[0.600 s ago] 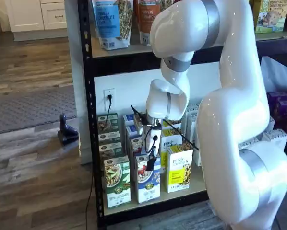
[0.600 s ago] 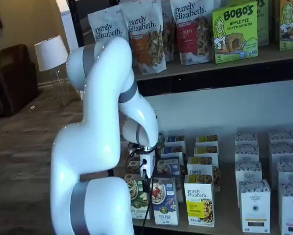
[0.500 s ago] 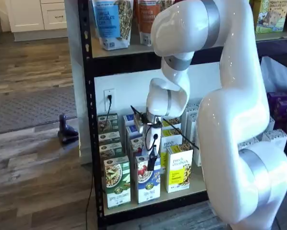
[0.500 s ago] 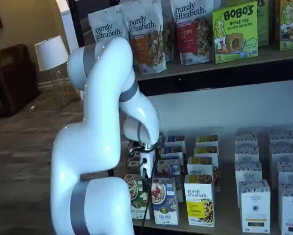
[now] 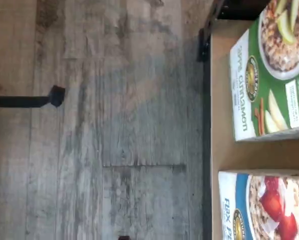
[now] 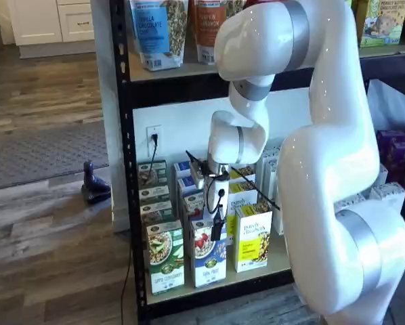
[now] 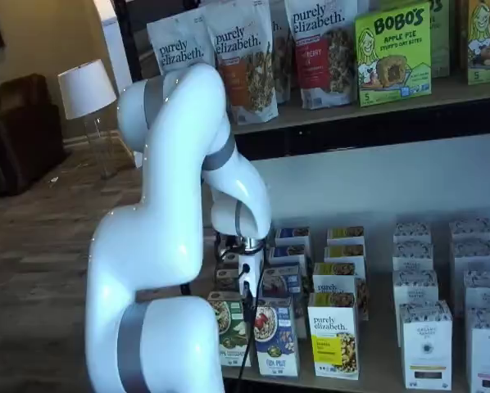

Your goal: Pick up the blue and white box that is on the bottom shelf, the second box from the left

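The blue and white box (image 6: 208,261) stands upright in the front row of the bottom shelf (image 6: 273,263), with a bowl of red berries on its face. It shows in both shelf views (image 7: 275,336). The wrist view catches its blue edge and berries (image 5: 269,210) on the tan board (image 5: 222,105). My gripper (image 6: 218,229) hangs just in front of the box's upper part, its black fingers seen side-on, open and holding nothing. It also shows as a white body with dark fingers (image 7: 245,288) between the green and blue boxes.
A green-and-white box (image 6: 164,258) stands left of the blue one, a yellow-and-white box (image 6: 252,238) to its right, with more rows behind. The rack's black post (image 6: 124,169) is at the left. A cable (image 6: 246,186) trails beside the gripper. Granola bags (image 7: 245,57) fill the shelf above.
The wrist and gripper have barely moved in front of the front row. The boxes have not moved.
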You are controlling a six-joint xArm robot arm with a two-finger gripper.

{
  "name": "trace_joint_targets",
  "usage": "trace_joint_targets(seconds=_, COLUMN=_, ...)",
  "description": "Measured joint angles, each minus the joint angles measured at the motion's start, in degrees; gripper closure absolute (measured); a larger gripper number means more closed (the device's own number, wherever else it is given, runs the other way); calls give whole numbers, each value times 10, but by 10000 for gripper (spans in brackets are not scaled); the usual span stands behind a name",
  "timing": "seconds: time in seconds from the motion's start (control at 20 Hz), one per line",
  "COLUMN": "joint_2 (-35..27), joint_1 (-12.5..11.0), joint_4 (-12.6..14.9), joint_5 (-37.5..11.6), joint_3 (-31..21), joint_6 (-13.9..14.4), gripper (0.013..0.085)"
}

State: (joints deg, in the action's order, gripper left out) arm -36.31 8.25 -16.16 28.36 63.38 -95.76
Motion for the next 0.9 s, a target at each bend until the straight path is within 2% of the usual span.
trace_joint_targets(seconds=0.1, joint_2=-6, joint_1=-1, joint_4=5, joint_5=-11, joint_3=2, joint_6=3, gripper=130)
trace_joint_targets(seconds=0.2, joint_2=-11, joint_1=-2, joint_4=-8, joint_5=-22, joint_3=3, joint_6=-11, gripper=130)
trace_joint_targets(seconds=0.25, joint_2=-18, joint_1=-2, joint_4=-30, joint_5=-26, joint_3=9, joint_6=-31, gripper=130)
trace_joint_targets(seconds=0.3, joint_2=-23, joint_1=-3, joint_4=-37, joint_5=-26, joint_3=16, joint_6=-37, gripper=130)
trace_joint_targets(seconds=0.6, joint_2=-47, joint_1=-4, joint_4=-40, joint_5=-29, joint_3=43, joint_6=-41, gripper=130)
trace_joint_targets(seconds=0.9, joint_2=-82, joint_1=-4, joint_4=-68, joint_5=-28, joint_3=90, joint_6=-64, gripper=130)
